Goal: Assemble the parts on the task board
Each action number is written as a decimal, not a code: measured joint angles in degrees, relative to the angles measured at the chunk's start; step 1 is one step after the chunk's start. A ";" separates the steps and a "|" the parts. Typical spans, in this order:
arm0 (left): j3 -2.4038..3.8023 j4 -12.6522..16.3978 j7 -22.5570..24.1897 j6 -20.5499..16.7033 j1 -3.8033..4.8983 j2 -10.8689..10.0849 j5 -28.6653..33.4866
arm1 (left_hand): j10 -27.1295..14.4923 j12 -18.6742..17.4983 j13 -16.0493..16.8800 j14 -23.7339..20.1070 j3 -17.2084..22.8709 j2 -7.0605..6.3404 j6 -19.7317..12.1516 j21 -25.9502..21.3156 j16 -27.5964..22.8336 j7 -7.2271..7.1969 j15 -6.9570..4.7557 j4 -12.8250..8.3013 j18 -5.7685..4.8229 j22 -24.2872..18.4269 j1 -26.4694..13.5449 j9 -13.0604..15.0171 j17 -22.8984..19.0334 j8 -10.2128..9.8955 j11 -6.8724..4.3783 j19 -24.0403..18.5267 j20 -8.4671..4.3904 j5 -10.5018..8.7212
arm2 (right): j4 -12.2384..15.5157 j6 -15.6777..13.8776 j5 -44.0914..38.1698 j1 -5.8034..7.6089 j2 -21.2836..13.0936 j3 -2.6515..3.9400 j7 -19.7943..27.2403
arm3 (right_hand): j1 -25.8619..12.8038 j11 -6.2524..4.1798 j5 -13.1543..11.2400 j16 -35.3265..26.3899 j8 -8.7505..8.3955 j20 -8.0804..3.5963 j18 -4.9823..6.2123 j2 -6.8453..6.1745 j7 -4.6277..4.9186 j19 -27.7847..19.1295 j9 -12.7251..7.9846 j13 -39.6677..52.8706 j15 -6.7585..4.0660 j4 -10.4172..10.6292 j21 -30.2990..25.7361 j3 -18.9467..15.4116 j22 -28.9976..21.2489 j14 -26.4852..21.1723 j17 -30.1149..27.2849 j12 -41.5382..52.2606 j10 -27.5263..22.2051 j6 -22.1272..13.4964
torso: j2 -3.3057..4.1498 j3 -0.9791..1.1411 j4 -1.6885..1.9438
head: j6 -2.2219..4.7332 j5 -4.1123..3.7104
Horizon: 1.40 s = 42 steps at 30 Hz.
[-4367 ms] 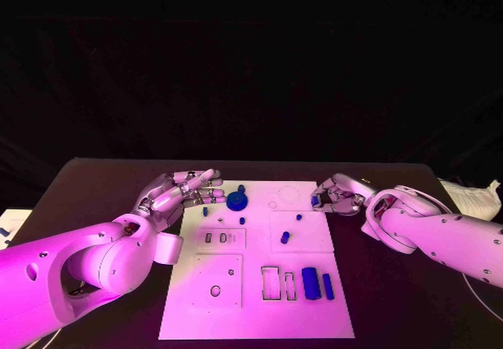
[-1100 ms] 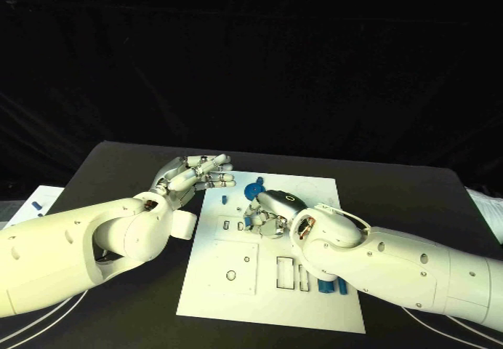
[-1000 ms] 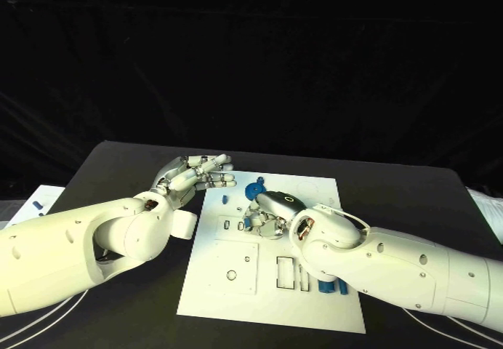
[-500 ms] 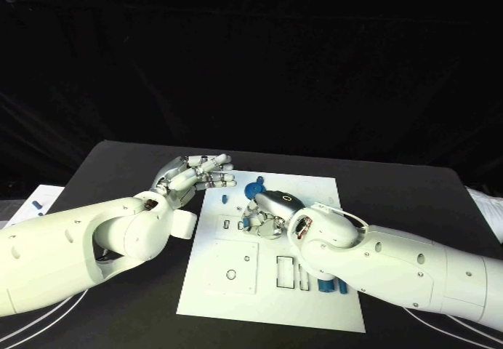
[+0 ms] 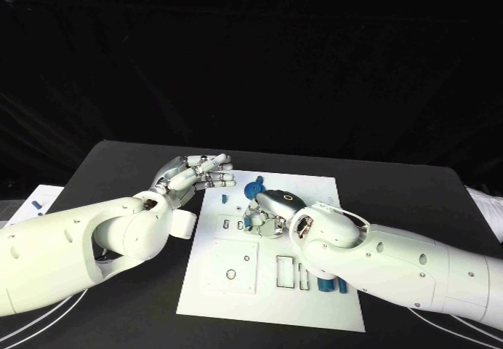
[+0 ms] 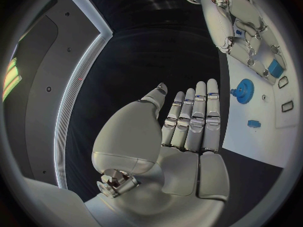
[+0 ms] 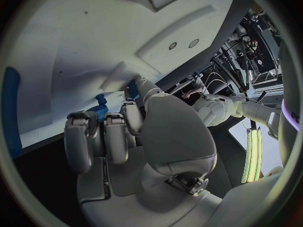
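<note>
Right robot hand [image 5: 264, 215] hovers over mid task board [image 5: 315, 186], pinching a small blue part [image 6: 275, 68]: light, stiff, slippery, best gripped by its sides. Left robot hand [image 5: 195, 172] waits open, empty, beside the board's far left corner.

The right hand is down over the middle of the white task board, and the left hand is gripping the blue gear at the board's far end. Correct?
Not quite. The left hand holds nothing: it hovers open beside the task board's far left corner, apart from the blue gear, as the head view shows. The right hand is over the board's middle, as stated.
</note>
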 measured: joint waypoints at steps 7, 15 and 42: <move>0.00 -0.06 -0.02 0.04 0.00 0.04 0.01 | 0.00 0.00 0.00 0.00 0.00 0.00 0.00 0.00 0.00 0.00 0.00 0.00 0.00 0.00 0.00 0.00 -0.01 0.00 0.00 0.00 0.00 0.00 | 0.15 0.14 -0.61 0.01 -0.16 0.02 -0.23 | 0.00 0.00 0.00 0.00 -0.23 0.00 0.00 0.00 -0.02 0.00 0.03 0.00 0.00 0.00 0.00 0.00 0.00 0.00 0.00 -0.05 0.00 -0.02 | 0.01 -0.01 -0.02 | 0.05 -0.05; 0.00 -0.09 -0.03 0.08 0.00 0.06 0.01 | 0.00 0.00 0.00 0.00 0.00 0.00 0.00 0.00 0.00 0.00 0.00 0.00 0.00 0.00 0.00 0.00 -0.01 0.00 0.00 0.00 0.00 0.00 | 0.21 0.25 -1.03 0.02 -0.19 0.04 -0.62 | -2.35 -0.61 0.12 -0.32 -1.48 0.21 0.01 -1.87 1.19 -0.21 -0.07 -0.13 0.41 0.97 0.00 -1.43 -0.01 -0.01 -0.01 -2.28 0.62 -1.80 | 0.00 -0.03 -0.02 | 0.08 -0.13; 0.00 -0.26 -0.08 0.19 0.00 0.12 0.03 | 0.00 0.00 0.00 0.00 0.00 0.00 0.00 0.00 0.00 0.00 0.00 0.00 0.00 -0.04 0.00 0.00 0.03 0.00 0.00 0.00 0.00 0.00 | 1.03 -4.36 -2.32 -0.96 -1.06 -0.40 -0.25 | -5.19 1.06 -0.83 -0.90 -2.21 1.56 0.01 -4.15 2.74 -0.30 -1.34 -0.99 1.74 3.32 -0.71 -5.39 -0.03 -0.11 -0.03 -4.57 -1.04 -8.66 | 0.01 -0.03 -0.01 | 0.18 -0.22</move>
